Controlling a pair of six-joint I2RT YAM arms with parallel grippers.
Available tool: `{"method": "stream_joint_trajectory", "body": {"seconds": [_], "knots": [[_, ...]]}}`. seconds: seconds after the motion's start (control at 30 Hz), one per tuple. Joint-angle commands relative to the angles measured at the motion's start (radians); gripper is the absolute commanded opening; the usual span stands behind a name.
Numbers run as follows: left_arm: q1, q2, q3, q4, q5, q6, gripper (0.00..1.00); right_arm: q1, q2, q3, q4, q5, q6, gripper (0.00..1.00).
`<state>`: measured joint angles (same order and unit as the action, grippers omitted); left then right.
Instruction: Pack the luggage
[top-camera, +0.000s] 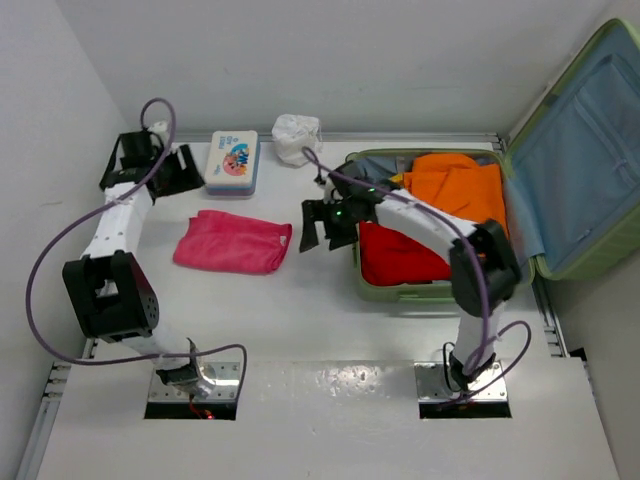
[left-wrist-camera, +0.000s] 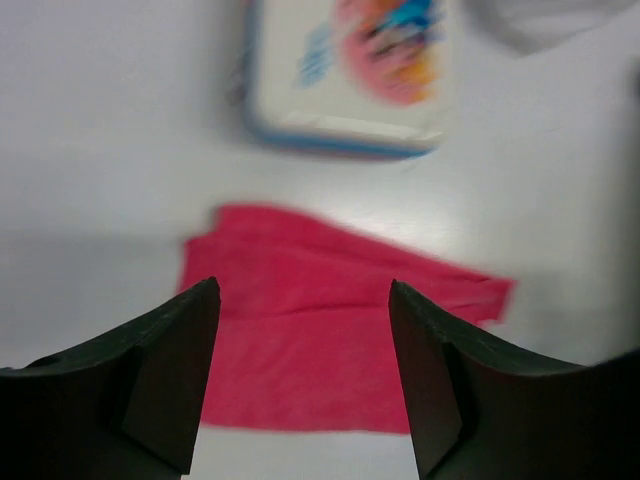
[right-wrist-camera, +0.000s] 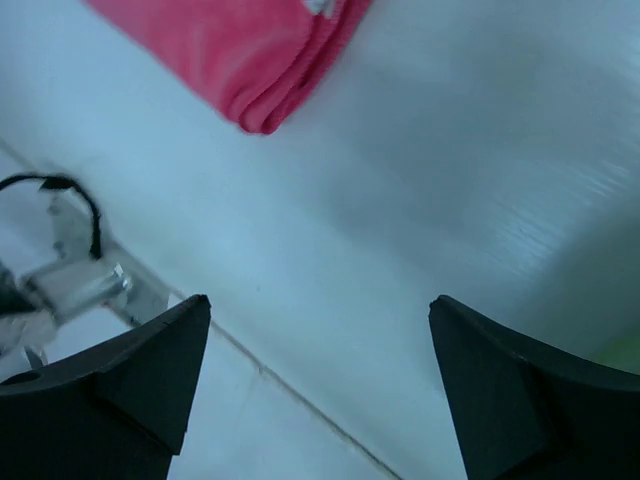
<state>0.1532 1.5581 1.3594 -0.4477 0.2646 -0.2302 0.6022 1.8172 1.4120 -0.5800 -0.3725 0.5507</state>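
Overhead, the luggage occupies the far right corner of the white table. It lies open, with its base flat on the table. The lid stands up against the right wall and shows its light blue lining. The shell is light green, and a rounded rim borders the base. The base holds an orange garment toward the back and a red garment toward the front.

A strip of bare table separates the base's left rim from a folded pink towel. The right gripper is above this strip, just beside the rim. Its jaws are spread wide and grip nothing. In the right wrist view, the right gripper frames bare table, with the towel's folded edge beyond the fingertips.

A white-and-blue printed box and a crumpled white item lie along the table's back edge, near the wall. The left gripper is at the far left corner, just beside the box. In the left wrist view, the left gripper is parted wide and empty, with the towel and the box ahead of it. Broad open table lies in front of the towel, toward the arm bases.
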Motion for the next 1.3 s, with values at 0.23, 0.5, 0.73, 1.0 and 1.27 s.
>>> {"method": "stream_joint_trajectory", "body": {"seconds": [0.23, 0.5, 0.73, 1.0, 1.27], "knots": [[0.120, 0.114, -0.160, -0.132, -0.056, 0.256, 0.71, 0.088, 0.347, 0.220, 0.167, 0.165, 0.351, 0.92], [0.120, 0.244, -0.160, -0.077, -0.172, 0.220, 0.68, 0.130, 0.501, 0.291, 0.258, 0.167, 0.423, 0.92], [0.028, 0.278, -0.247, -0.003, -0.200, 0.123, 0.62, 0.179, 0.617, 0.358, 0.322, 0.132, 0.440, 0.89], [-0.121, 0.280, -0.321, 0.055, -0.169, 0.084, 0.21, 0.148, 0.565, 0.269, 0.350, 0.129, 0.318, 0.50], [-0.213, 0.051, -0.330, 0.086, -0.059, 0.045, 0.00, 0.015, 0.191, 0.053, 0.309, 0.107, 0.011, 0.00]]}}
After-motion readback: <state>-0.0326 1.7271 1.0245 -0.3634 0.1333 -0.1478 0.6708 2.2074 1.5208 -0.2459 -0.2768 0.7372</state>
